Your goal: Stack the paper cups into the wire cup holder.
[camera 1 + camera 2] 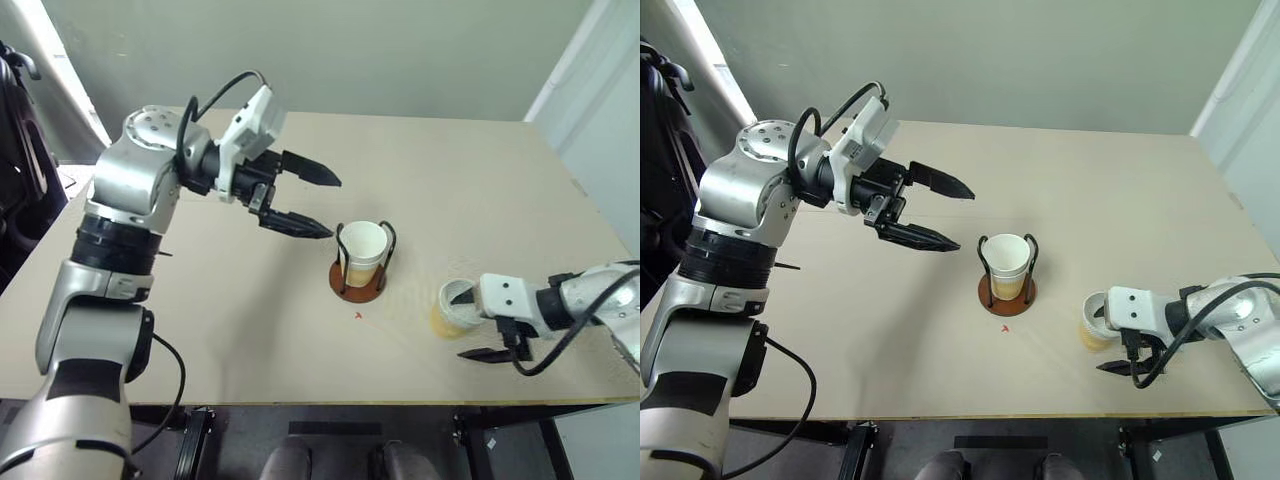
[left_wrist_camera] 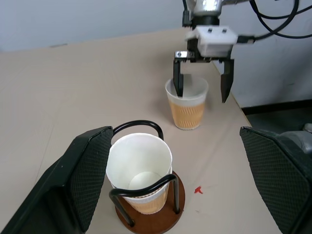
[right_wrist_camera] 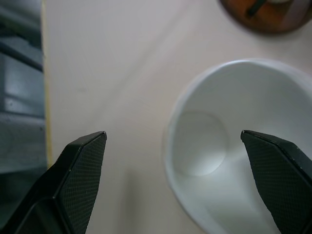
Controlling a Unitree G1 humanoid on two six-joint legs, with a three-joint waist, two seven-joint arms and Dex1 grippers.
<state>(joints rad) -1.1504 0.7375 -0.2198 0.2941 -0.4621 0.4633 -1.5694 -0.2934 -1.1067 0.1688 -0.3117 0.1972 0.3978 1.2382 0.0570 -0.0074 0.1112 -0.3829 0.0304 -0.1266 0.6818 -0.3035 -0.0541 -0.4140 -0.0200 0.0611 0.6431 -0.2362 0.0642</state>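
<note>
- Left eye view: pale wooden table (image 1: 250,300) carries a wire cup holder (image 1: 358,282), a round reddish-brown disc base with thin black upright wire loops, near the table's middle.
- A tapered paper cup (image 1: 363,252), pale yellow-tan outside and white inside, stands upright inside the holder's loops. Whether it is one cup or a nested pair I cannot tell.
- A second paper cup (image 2: 187,105) of the same kind stands upright on the bare table, to the right of the holder and apart from it, near the front edge.
- Small red mark (image 1: 359,315) on the table just in front of the holder.
- Left gripper (image 1: 325,205) hangs above the table, left of and above the holder, its black fingers spread wide, holding nothing.
- Right gripper (image 2: 202,87) is at the loose cup: fingers spread, one finger (image 2: 178,83) dipping inside the rim, the other outside the wall toward the table's front edge. Not clamped; the cup rests on the table.
- Right wrist view: cup's white interior (image 3: 229,141) sits off-centre between the open fingers.
</note>
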